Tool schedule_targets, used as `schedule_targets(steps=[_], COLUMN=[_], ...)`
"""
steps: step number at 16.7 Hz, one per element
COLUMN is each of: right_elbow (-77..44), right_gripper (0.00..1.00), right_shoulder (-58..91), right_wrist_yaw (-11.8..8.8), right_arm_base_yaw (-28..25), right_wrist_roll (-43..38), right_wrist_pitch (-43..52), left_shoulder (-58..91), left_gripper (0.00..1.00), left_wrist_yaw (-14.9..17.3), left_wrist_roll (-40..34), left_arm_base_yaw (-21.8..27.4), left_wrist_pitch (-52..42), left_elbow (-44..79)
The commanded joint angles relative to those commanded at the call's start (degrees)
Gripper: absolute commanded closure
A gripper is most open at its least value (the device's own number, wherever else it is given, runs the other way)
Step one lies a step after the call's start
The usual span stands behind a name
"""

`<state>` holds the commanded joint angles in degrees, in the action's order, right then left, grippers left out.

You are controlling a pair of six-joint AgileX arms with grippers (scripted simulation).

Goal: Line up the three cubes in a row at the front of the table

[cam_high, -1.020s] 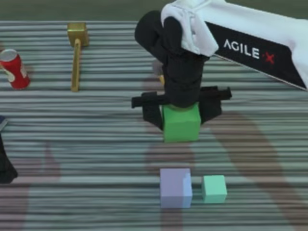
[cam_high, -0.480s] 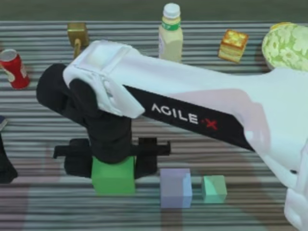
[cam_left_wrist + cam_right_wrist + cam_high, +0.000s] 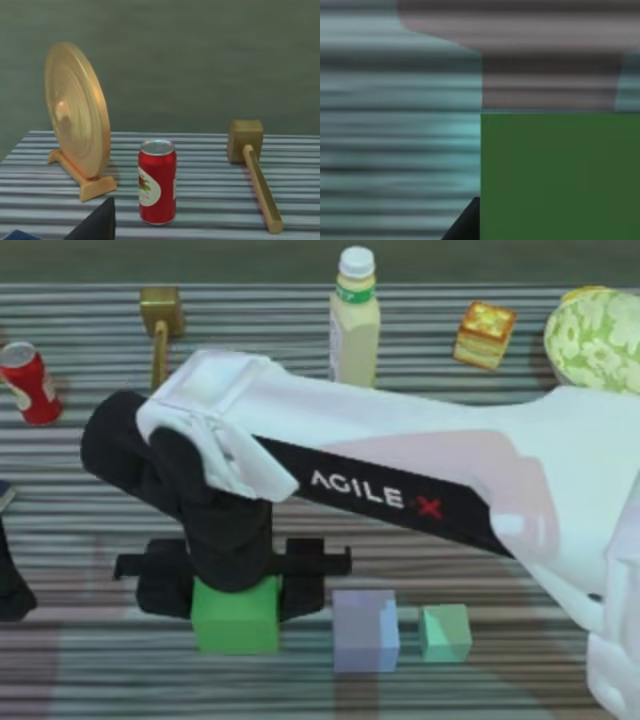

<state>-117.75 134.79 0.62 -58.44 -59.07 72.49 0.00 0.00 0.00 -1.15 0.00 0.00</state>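
The larger bright green cube (image 3: 236,618) is between the fingers of my right gripper (image 3: 235,602), which is shut on it low over the striped table (image 3: 120,680) near the front. It fills much of the right wrist view (image 3: 560,175) beside one dark finger (image 3: 467,222). To its right stands the pale lavender-blue cube (image 3: 365,630), a small gap away. The small mint-green cube (image 3: 445,632) sits right of that. My left gripper (image 3: 8,590) is parked at the left edge; one finger (image 3: 100,225) shows far to one side.
A red can (image 3: 30,382) and a brass hammer (image 3: 158,350) lie at the back left. A bottle (image 3: 354,320), an orange-yellow box (image 3: 485,335) and a green patterned round thing (image 3: 595,335) stand at the back. A wooden disc (image 3: 75,115) stands near the can.
My right gripper carried the bright green cube from mid-table toward the front and left, then sank slightly beside the lavender-blue cube. The other two cubes stayed put.
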Motion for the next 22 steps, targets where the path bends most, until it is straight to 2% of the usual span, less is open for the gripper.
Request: schedule_targets(steps=[4, 9, 22], right_elbow=[6.66, 8.13, 8.13], right_gripper=[1.00, 1.00, 0.02], right_shoulder=[1.46, 1.88, 1.88], right_wrist_yaw=[-0.01, 0.02, 0.02], right_arm_base_yaw=[-0.16, -0.26, -0.26], right_wrist_roll=[-0.07, -0.12, -0.12], right_wrist_pitch=[-8.31, -9.87, -9.87], left_shoulder=[0.00, 0.00, 0.00], left_gripper=[0.00, 0.00, 0.00], left_wrist_yaw=[0.00, 0.00, 0.00], left_wrist_roll=[0.00, 0.00, 0.00], left_arm_base_yaw=[0.00, 0.00, 0.00], left_wrist_pitch=[0.00, 0.00, 0.00], left_elbow=[0.00, 0.00, 0.00])
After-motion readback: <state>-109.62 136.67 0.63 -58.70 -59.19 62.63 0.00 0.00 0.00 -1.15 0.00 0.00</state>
